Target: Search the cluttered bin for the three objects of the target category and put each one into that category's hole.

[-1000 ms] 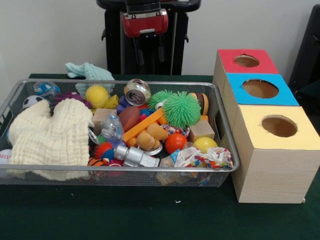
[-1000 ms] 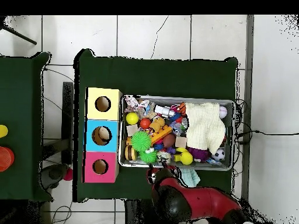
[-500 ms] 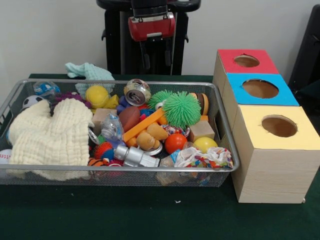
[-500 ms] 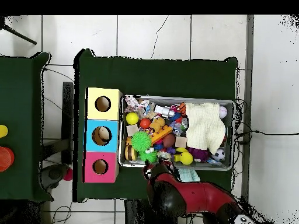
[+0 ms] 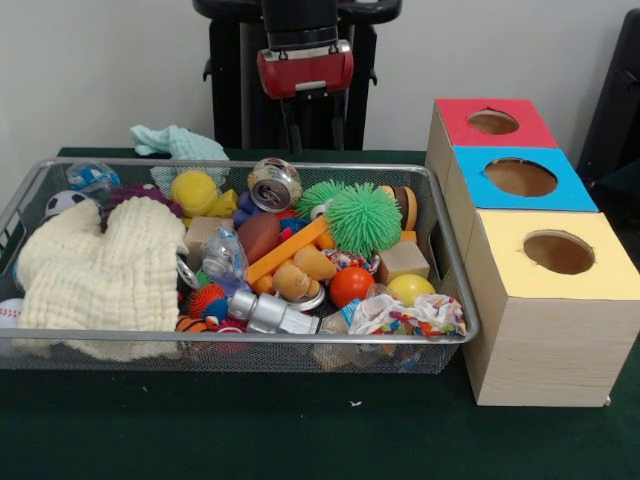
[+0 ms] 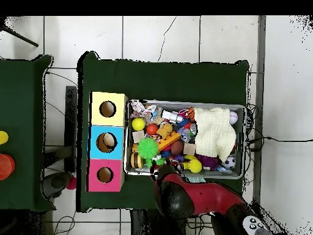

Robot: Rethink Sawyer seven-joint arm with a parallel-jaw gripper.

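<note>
A wire mesh bin [image 5: 250, 337] holds mixed clutter: a cream cloth [image 5: 100, 270] on the left, a crushed can [image 5: 274, 184], a green spiky ball [image 5: 362, 218], an orange ball [image 5: 350, 286], a yellow ball [image 5: 410, 289] and a wooden block [image 5: 403, 260]. My gripper [image 5: 316, 133] hangs open above the bin's far rim, behind the can, with nothing between its fingers. In the overhead view the red arm [image 6: 183, 196] covers the bin's [image 6: 183, 103] lower edge beside the green spiky ball [image 6: 147, 147]. What lies under the cloth is hidden.
Three wooden boxes with round holes stand in a row to the right of the bin: red top [image 5: 520, 128], blue top [image 5: 570, 190], yellow top [image 5: 610, 270]. A teal cloth [image 5: 175, 142] lies behind the bin. Another table [image 6: 18, 134] stands beside this one.
The gripper has shifted right and a little lower in the front view. In the overhead view the arm has moved up over the bin's lower edge. The clutter has not moved.
</note>
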